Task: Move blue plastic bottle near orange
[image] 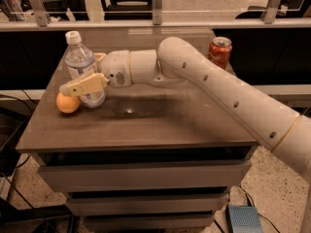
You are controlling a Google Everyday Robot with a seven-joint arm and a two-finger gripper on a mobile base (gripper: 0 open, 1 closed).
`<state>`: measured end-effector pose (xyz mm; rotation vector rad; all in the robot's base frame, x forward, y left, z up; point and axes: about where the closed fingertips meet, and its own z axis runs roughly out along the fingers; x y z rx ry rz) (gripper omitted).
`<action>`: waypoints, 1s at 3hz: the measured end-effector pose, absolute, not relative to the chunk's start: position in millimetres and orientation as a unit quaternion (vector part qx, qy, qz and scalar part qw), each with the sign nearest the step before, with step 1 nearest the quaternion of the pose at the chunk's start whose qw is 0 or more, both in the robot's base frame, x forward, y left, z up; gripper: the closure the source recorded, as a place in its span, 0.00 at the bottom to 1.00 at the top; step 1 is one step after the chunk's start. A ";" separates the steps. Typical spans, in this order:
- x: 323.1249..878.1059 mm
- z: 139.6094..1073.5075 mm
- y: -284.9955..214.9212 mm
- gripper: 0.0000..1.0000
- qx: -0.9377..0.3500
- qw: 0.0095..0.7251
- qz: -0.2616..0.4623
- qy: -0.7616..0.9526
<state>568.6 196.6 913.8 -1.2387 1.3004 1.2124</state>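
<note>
The blue plastic bottle [79, 64], clear with a white cap, stands upright on the left part of the dark table [146, 125]. The orange [67, 103] lies just to its front left, touching or almost touching it. My gripper [86, 75] reaches in from the right and has its open fingers around the bottle's body. One cream finger [82, 85] crosses in front of the bottle and the other [99, 56] shows behind it. The jaws are open around the bottle.
A red soda can [219, 51] stands at the table's back right, behind my arm [218, 86]. A glass rail [155, 25] runs behind the table. Drawers sit below the top. A blue box [243, 220] lies on the floor at the right.
</note>
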 end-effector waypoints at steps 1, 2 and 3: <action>563.3 910.2 200.3 0.00 -0.511 0.465 0.502 0.520; 566.3 916.7 180.7 0.00 -0.507 0.481 0.489 0.522; 568.7 929.2 134.8 0.00 -0.497 0.508 0.446 0.544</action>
